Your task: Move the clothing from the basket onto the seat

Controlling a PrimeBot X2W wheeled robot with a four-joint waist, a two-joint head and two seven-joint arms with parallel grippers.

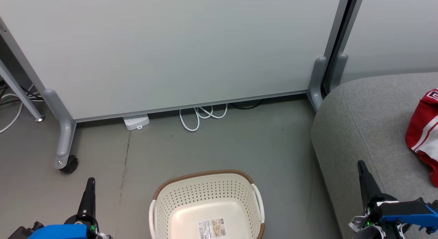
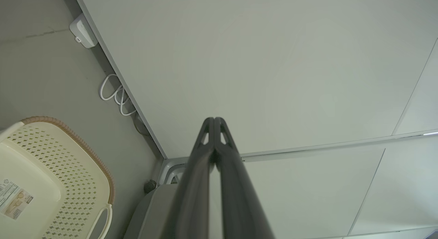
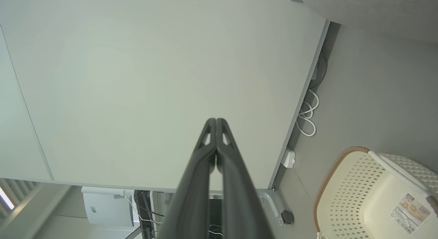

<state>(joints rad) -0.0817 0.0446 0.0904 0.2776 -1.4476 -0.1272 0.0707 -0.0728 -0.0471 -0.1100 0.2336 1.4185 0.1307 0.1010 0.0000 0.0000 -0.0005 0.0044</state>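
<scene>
Left gripper (image 1: 90, 183) and right gripper (image 1: 361, 167) hang empty, tips pressed together, either side of the bare-looking basket (image 1: 205, 172), parked clear, I'd say, because the red clothing (image 1: 424, 129) already lies on the grey seat (image 1: 359, 122).

The floor (image 1: 239, 143) carries the basket (image 1: 205, 191), a power strip (image 1: 136, 122) and a cable (image 1: 202, 115); the clothing (image 1: 424, 129) lies at the right edge of the seat (image 1: 362, 122).
</scene>
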